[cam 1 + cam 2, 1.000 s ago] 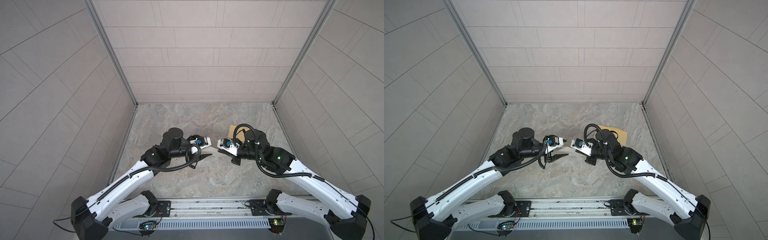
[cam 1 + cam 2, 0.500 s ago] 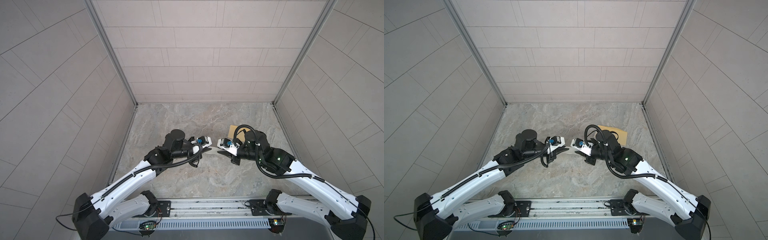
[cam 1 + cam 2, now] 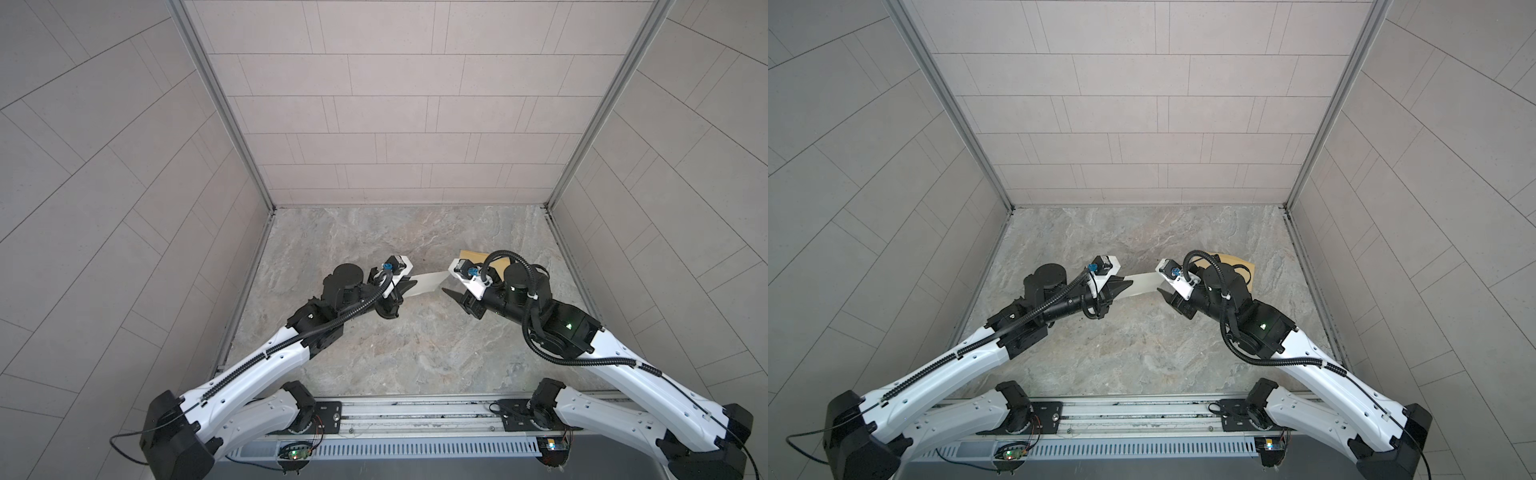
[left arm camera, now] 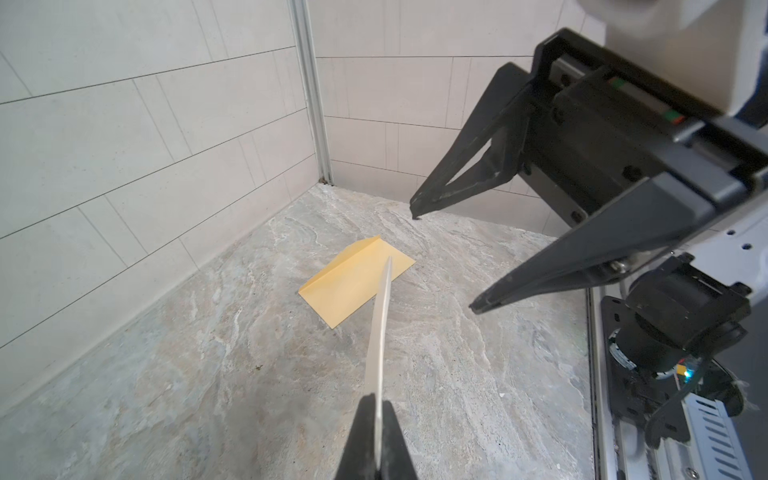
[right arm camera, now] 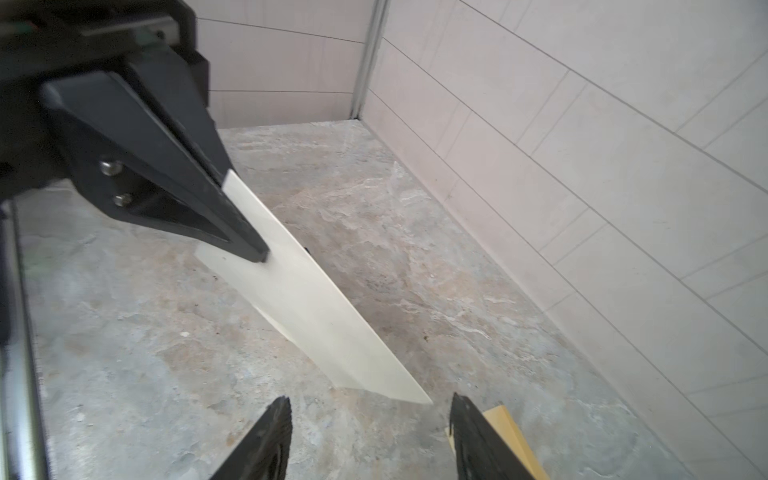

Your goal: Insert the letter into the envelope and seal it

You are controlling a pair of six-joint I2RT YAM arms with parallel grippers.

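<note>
The letter, a pale sheet, is held in the air between the two arms. My left gripper is shut on its left end, and the sheet shows edge-on from there. My right gripper is open. The letter's free end hangs just ahead of its spread fingertips, touching neither. The yellow-tan envelope lies flat on the floor, flap raised, mostly hidden under the right arm in both top views.
The stone-patterned floor is boxed in by tiled walls on three sides. A metal rail with the arm bases runs along the front edge. The envelope lies near the right wall.
The left gripper has closed on the letter's left end. The right gripper, shut on the letter a second ago, has opened and let it go.
</note>
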